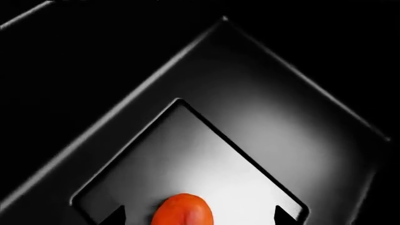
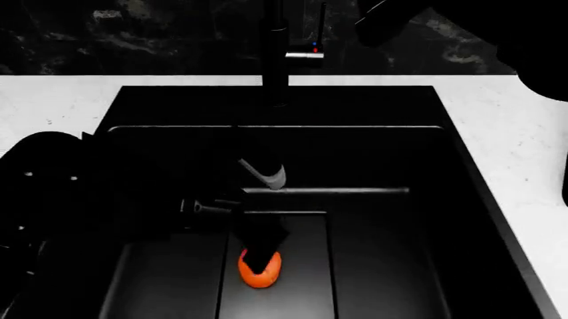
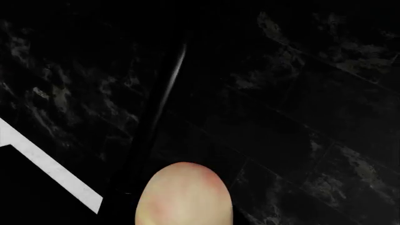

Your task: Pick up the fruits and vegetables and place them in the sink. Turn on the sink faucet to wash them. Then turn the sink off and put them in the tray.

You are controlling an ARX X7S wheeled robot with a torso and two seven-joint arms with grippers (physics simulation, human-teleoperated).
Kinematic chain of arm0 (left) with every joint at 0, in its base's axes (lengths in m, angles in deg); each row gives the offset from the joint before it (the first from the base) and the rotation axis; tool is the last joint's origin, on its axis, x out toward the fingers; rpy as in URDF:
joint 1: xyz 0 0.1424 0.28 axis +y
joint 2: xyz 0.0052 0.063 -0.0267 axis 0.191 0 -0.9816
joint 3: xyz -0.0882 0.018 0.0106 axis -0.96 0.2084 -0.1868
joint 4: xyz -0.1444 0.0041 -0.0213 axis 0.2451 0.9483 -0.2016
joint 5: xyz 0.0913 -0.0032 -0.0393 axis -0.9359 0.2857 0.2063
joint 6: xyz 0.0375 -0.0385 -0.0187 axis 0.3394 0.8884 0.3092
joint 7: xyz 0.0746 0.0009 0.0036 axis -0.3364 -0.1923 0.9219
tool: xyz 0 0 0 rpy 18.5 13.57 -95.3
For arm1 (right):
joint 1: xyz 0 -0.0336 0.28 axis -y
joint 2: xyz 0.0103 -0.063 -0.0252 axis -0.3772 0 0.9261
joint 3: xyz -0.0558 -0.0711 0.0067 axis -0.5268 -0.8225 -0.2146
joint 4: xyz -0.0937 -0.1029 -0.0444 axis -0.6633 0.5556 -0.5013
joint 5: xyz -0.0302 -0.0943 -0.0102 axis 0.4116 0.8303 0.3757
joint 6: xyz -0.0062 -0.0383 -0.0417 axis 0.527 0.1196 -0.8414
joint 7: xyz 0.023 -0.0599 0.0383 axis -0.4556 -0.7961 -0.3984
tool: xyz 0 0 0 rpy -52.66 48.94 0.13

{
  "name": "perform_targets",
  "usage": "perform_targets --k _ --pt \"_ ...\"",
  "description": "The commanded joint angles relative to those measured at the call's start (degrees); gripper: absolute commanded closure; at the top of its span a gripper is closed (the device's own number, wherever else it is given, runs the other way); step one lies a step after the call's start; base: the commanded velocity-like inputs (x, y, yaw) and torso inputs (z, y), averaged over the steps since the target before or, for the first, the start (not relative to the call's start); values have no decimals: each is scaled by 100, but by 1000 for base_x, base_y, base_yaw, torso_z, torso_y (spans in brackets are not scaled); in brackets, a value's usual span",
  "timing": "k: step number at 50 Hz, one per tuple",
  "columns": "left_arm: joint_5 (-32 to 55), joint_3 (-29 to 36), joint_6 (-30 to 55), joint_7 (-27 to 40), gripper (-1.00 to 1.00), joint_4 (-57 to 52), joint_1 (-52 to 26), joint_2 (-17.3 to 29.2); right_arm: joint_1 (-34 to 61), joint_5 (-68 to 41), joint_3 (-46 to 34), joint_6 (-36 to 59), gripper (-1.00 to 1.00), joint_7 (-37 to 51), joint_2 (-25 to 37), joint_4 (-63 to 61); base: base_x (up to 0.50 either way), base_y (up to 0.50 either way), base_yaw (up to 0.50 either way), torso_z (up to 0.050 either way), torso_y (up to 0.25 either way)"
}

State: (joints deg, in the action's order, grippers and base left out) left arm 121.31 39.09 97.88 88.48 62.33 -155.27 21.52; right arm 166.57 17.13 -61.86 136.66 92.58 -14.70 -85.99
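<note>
All three renders are dim and high in contrast. In the head view the sink is nearly pure black, its rims catching thin grey highlights, while the white counter at upper right is bright. In the left wrist view light pools softly on the basin floor at lower centre, fading to black at the corners. The tomato glows saturated. The right wrist view is murky and slightly soft.

The robot's left arm is a bulky, matte black, rounded casing with a few tiny pale screw-like dots, narrowing to a slim black gripper with pointed dark fingertips. The right arm shows only as smooth, unmarked black segments.
</note>
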Motion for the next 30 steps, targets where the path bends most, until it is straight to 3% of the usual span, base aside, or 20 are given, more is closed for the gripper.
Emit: perform_targets --k 1,30 --pt "174 152 -29 177 -100 -5 404 -72 -70 405 -120 -218 100 -245 -65 223 0 0 0 0 0" --pt "-1103 527 -722 -377 -100 285 794 -58 -397 605 -207 -512 100 -227 -169 306 0 0 0 0 0"
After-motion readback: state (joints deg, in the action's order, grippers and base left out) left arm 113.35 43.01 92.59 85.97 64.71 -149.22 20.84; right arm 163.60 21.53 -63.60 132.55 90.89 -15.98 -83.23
